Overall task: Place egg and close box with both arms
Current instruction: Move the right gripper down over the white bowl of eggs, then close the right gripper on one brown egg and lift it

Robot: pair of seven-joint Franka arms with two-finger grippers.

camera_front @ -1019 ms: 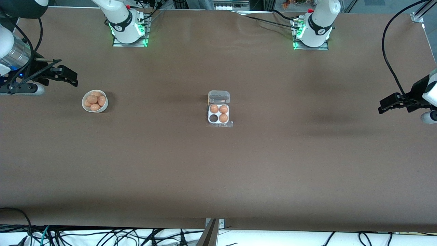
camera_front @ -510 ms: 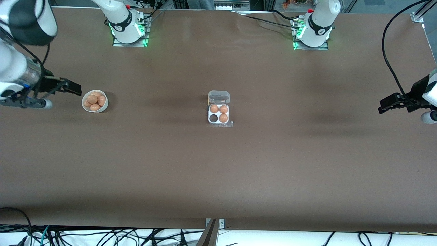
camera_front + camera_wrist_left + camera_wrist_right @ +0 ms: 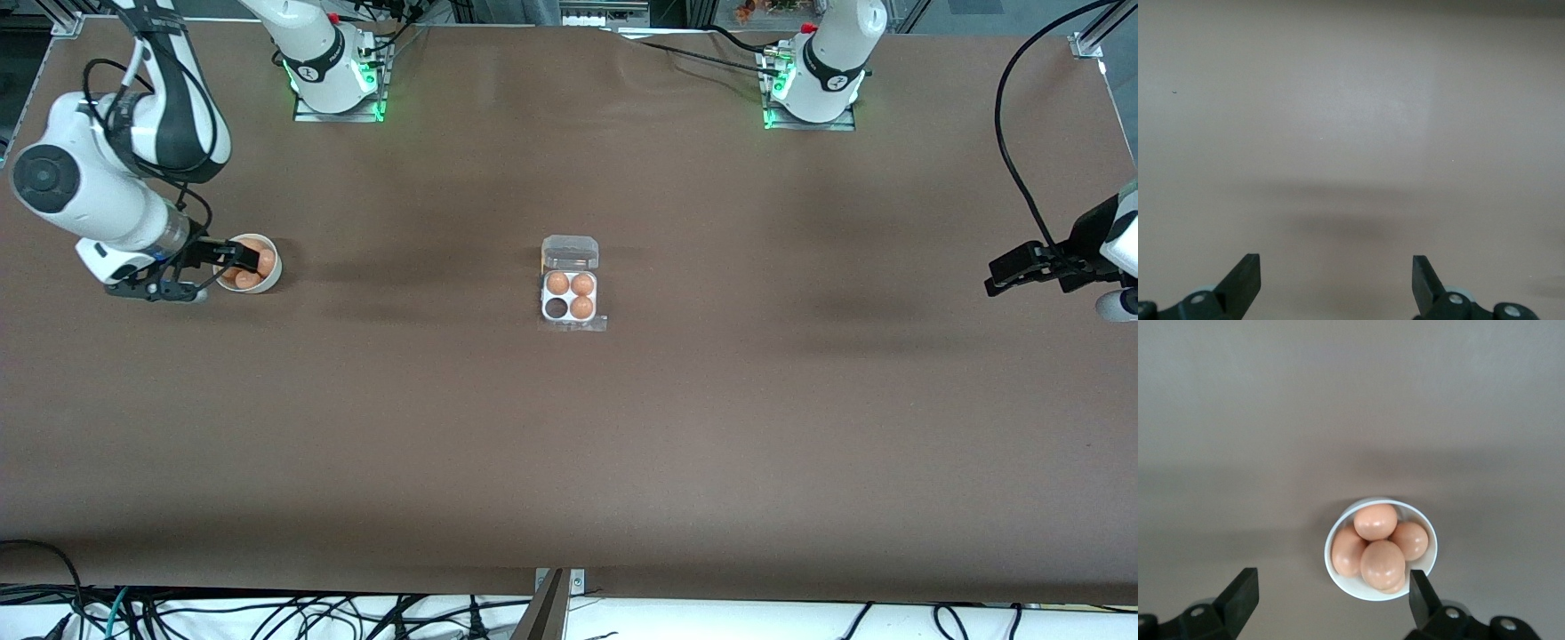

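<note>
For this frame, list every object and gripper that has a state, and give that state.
Clear-plastic four-cell egg carton: lid open; three cells filled, one empty.
Round white bowl: holds a pile of orange-brown eggs.
Right gripper: open, over the bowl, holding nothing.
Left gripper: open, empty, waiting over bare table at the left arm's end.

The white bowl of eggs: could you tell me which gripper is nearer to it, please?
Right. The right gripper hangs open over the bowl; the left gripper waits open at the left arm's end.
</note>
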